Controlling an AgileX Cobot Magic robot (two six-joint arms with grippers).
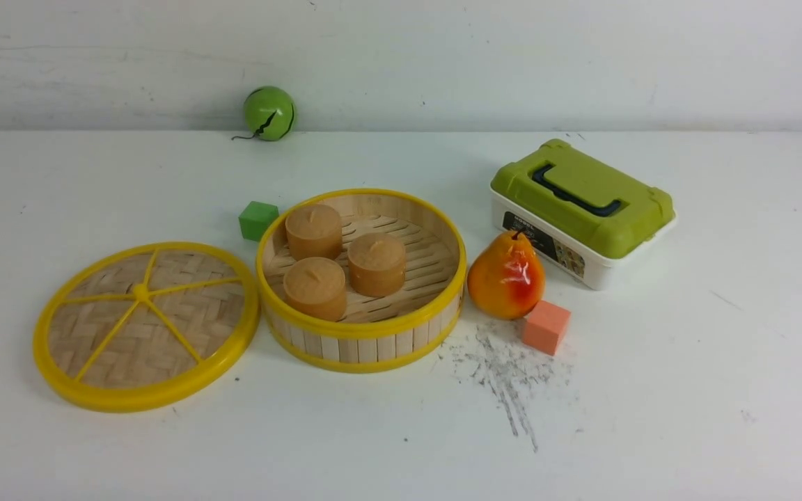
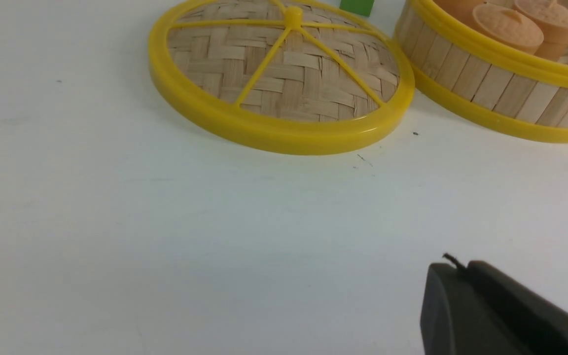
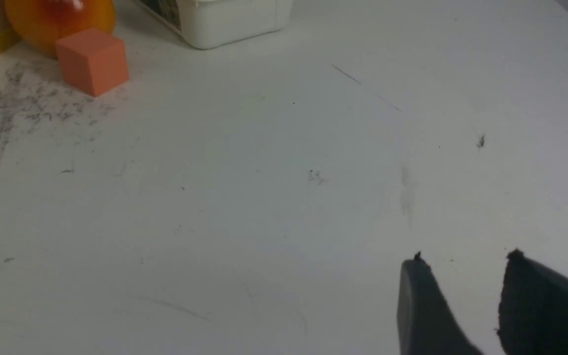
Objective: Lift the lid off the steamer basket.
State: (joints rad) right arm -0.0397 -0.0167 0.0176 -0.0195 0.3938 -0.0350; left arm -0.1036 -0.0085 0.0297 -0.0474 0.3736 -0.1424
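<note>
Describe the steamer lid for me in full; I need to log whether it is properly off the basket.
The lid is a flat round disc of woven tan bamboo with a thick yellow plastic-looking rim, yellow spokes and a small hub. It lies flat on the white table, fully off the steamer basket and on its left, rims close together or just touching. Neither tool holds it; the left tool is apart from it.

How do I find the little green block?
Find the round steamer basket in the middle of the white table. The green block sits just behind its left edge. It's a small cube, unlike the round green ball by the wall.
</note>
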